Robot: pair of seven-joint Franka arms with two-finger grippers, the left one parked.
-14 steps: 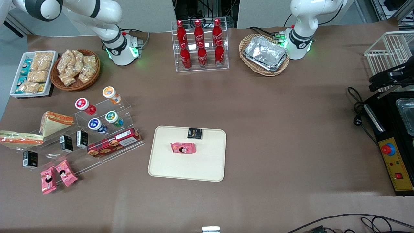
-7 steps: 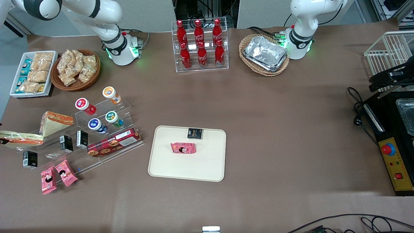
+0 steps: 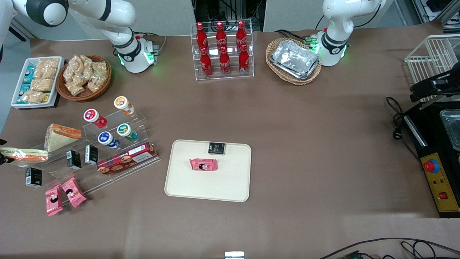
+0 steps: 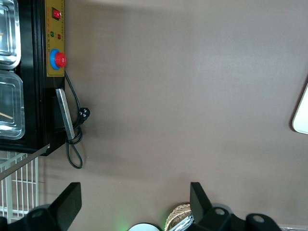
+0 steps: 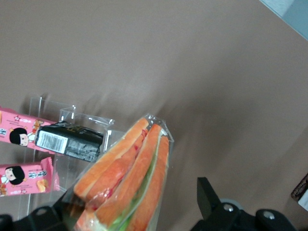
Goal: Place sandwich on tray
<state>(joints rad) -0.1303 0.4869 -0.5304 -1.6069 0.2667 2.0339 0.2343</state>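
Note:
The sandwich (image 3: 27,154) is a clear-wrapped long wedge with orange-red and green filling. It lies on the top step of a clear acrylic stand (image 3: 82,158) at the working arm's end of the table. My gripper (image 3: 2,158) shows only as a dark tip at the sandwich's outer end. In the right wrist view the gripper (image 5: 132,195) is open, with the sandwich (image 5: 130,178) between its fingers (image 5: 209,195), close to one and apart from the other. The cream-beige tray (image 3: 179,187) lies mid-table, nearer the front camera.
A pink snack packet (image 3: 203,164) and a black packet (image 3: 216,148) lie on the tray. A stubbier wedge sandwich (image 3: 61,136), small black boxes (image 3: 73,159), pink packets (image 3: 66,196) and cups (image 3: 122,131) share the stand. A black box (image 5: 70,139) lies beside the sandwich.
My gripper has come in at the edge of the front view and now covers the sandwich's outer end. The sandwich has not moved.

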